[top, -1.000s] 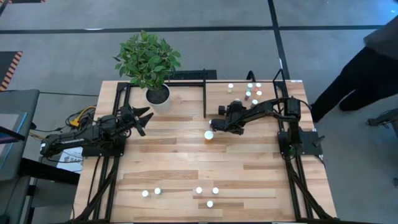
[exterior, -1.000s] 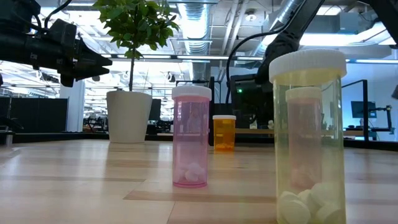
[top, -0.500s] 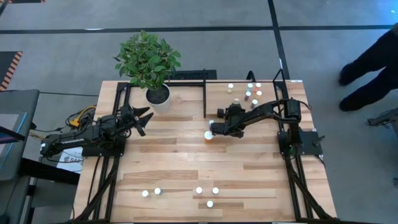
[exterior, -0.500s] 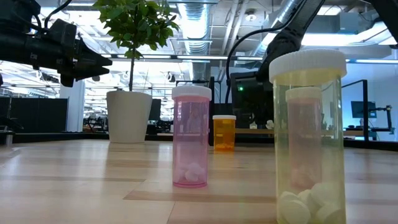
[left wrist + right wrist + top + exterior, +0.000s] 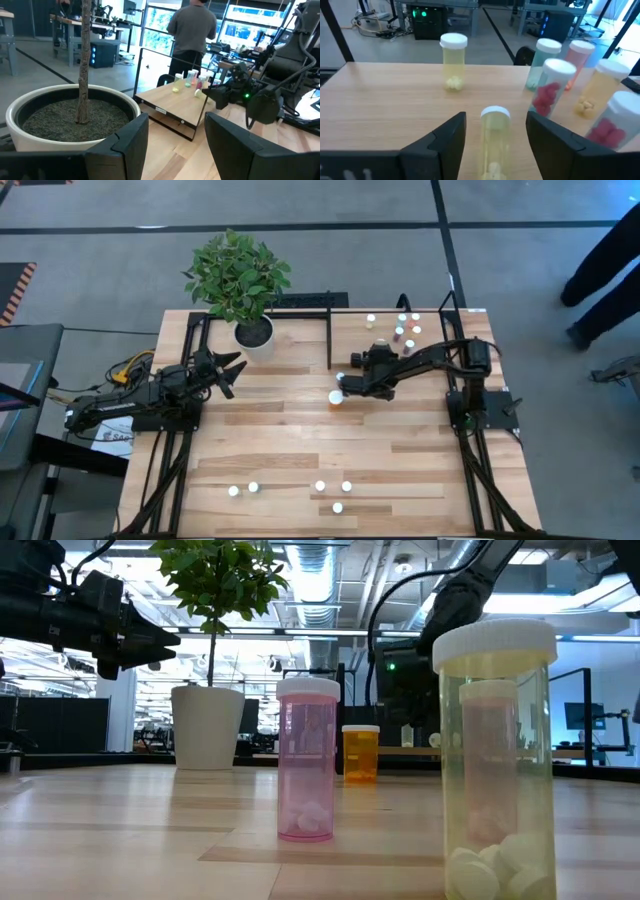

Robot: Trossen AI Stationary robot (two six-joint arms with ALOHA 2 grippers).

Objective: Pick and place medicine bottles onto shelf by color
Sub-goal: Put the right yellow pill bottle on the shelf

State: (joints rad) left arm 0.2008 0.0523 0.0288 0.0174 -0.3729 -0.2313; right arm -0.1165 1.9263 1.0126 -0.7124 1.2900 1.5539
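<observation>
The shelf [image 5: 350, 330], a light-wood board in black bars, lies at the table's far right. My right gripper [image 5: 379, 352] is over it, open. A yellowish bottle [image 5: 494, 137] stands upright on the board between its two fingers, with a gap on either side. Another yellowish bottle [image 5: 454, 60] stands farther back. Several pink, red and orange ones [image 5: 580, 90] cluster beside it. An orange bottle [image 5: 336, 397] stands on the tabletop in front of the shelf. My left gripper [image 5: 230, 370] hangs open and still by the plant pot.
A white pot with a green plant [image 5: 253, 332] stands at the far left, just ahead of my left gripper. Several more bottles [image 5: 320, 486] stand near the table's front edge, among them a pink one [image 5: 307, 758] and a yellow-green one [image 5: 495, 760]. A person [image 5: 610, 260] is beyond the right edge.
My right arm has risen slightly and its gripper has opened wider; my left arm hasn't visibly moved. The person beyond the table's right edge has stepped farther off toward the right.
</observation>
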